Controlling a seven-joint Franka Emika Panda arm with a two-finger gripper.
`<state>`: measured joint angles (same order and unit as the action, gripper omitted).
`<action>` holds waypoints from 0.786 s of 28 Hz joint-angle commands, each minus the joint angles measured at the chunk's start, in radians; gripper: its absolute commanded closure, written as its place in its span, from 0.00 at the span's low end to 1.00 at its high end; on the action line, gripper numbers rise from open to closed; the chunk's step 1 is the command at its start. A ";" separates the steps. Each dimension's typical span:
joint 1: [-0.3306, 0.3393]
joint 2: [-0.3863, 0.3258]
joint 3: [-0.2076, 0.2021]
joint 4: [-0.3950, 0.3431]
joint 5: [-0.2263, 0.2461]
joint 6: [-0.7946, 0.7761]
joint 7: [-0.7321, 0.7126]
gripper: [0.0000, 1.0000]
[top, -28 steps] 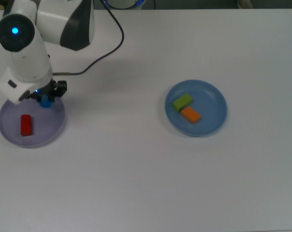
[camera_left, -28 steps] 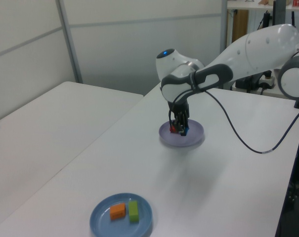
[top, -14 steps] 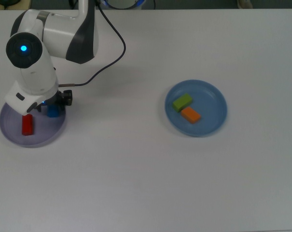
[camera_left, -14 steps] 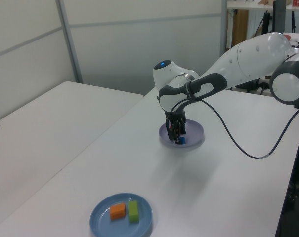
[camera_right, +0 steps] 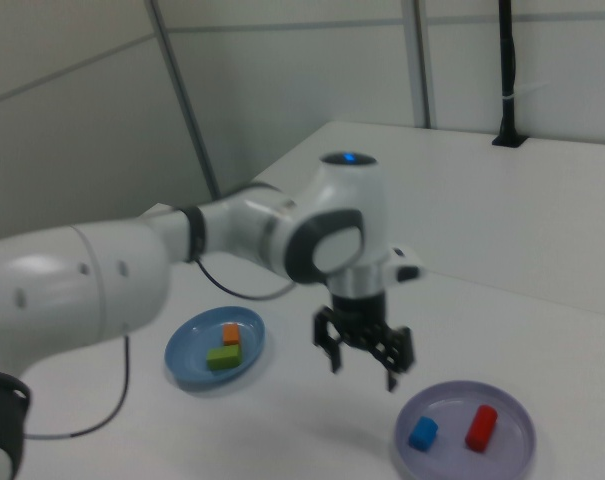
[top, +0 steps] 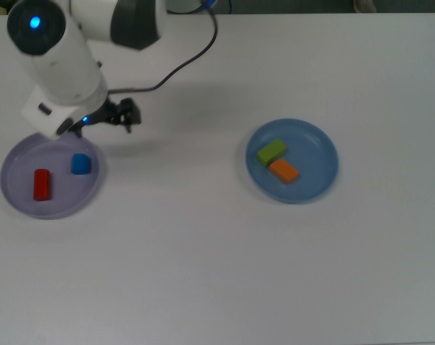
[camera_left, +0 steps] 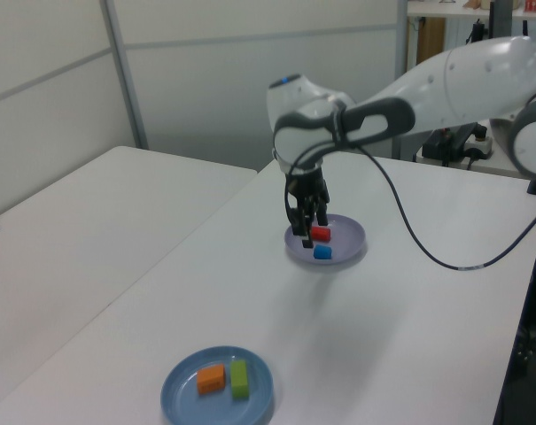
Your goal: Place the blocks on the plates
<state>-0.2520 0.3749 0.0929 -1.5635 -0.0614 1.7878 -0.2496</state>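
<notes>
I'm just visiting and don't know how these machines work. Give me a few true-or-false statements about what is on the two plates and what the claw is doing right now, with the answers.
1. The blue block lies on the lavender plate beside the red block. True.
2. The gripper is clamped on the blue block. False: it is open and empty, raised above the table beside the lavender plate.
3. The green block and the orange block share the blue plate. True.
4. One block still sits on the bare table. False: all four blocks are on plates.
5. The red block is stacked on top of the blue block. False: they lie apart, side by side on the plate.
</notes>
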 commanded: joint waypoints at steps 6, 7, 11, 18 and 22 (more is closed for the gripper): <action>0.158 -0.172 -0.006 -0.035 0.048 -0.145 0.291 0.00; 0.164 -0.181 -0.006 -0.035 0.048 -0.145 0.299 0.00; 0.200 -0.249 -0.006 -0.050 0.049 -0.146 0.306 0.00; 0.224 -0.329 -0.006 -0.055 0.049 -0.175 0.305 0.00; 0.224 -0.346 -0.006 -0.035 0.051 -0.182 0.305 0.00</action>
<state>-0.0362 0.0737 0.0996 -1.5820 -0.0277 1.6239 0.0454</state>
